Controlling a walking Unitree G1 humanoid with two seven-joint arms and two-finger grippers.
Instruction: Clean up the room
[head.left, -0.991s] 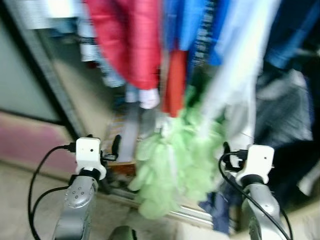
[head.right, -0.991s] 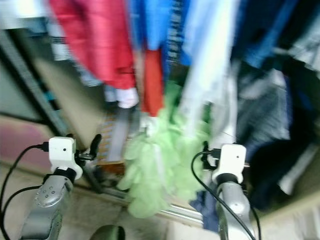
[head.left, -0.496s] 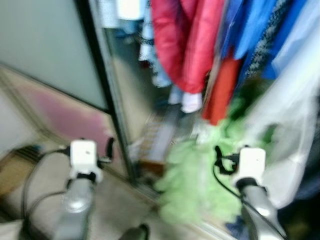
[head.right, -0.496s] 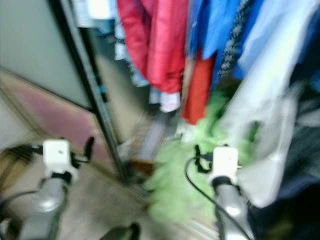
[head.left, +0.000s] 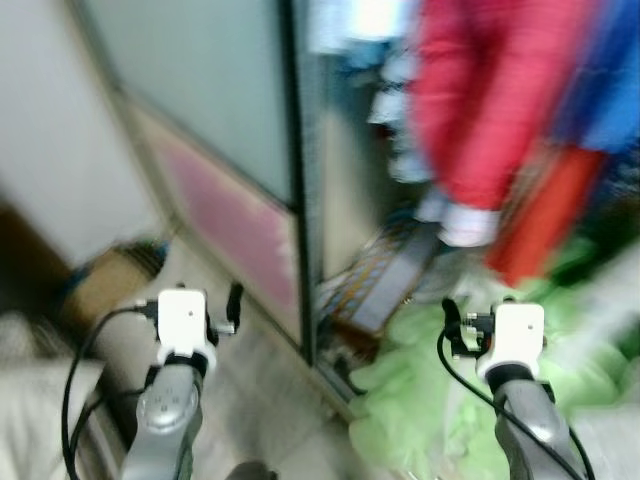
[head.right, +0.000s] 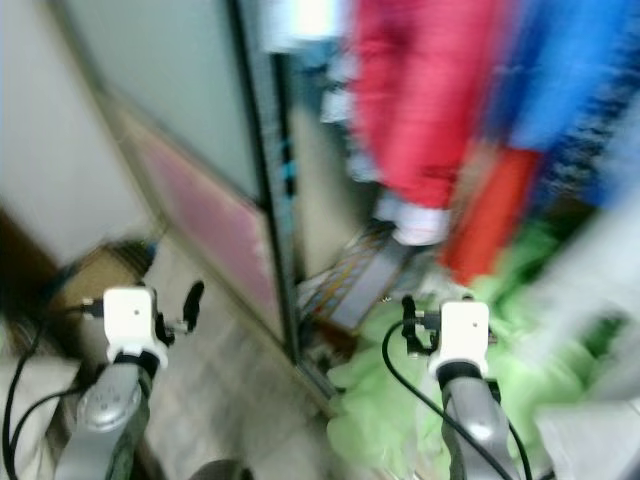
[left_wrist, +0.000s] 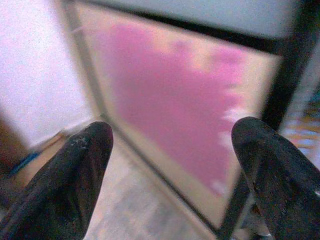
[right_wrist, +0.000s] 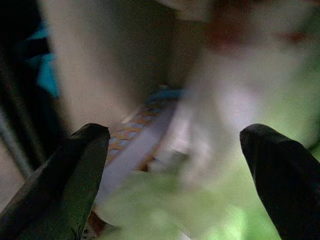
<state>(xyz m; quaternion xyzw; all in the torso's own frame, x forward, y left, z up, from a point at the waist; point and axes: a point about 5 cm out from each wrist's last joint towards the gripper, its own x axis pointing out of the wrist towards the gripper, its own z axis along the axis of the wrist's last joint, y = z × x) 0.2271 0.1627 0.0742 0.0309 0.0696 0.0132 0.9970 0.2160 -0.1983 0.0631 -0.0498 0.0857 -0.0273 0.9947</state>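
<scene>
I face an open wardrobe, and the picture is blurred. A red jacket (head.left: 480, 110) and blue garments (head.left: 610, 90) hang inside it. A pale green fluffy garment (head.left: 430, 400) lies heaped at the wardrobe's bottom edge. My right gripper (right_wrist: 172, 175) is open in front of that heap, with nothing between its fingers (right_wrist: 75, 175). My left gripper (left_wrist: 172, 175) is open over the floor, facing the door's pink lower panel (left_wrist: 175, 100). Both arms are raised, the left (head.left: 185, 330) by the door and the right (head.left: 515, 345) by the green heap.
A sliding door (head.left: 210, 130) with a dark frame (head.left: 300, 200) and frosted glass stands on the left. A patterned flat thing (head.left: 385, 275) leans inside the wardrobe bottom. A brownish box (head.left: 110, 280) sits on the floor at the left, beside a pale wall.
The whole view has swung left: the door and wall now take the left half, and the hanging clothes have slid to the right. Both grippers have moved a little, at about the same height.
</scene>
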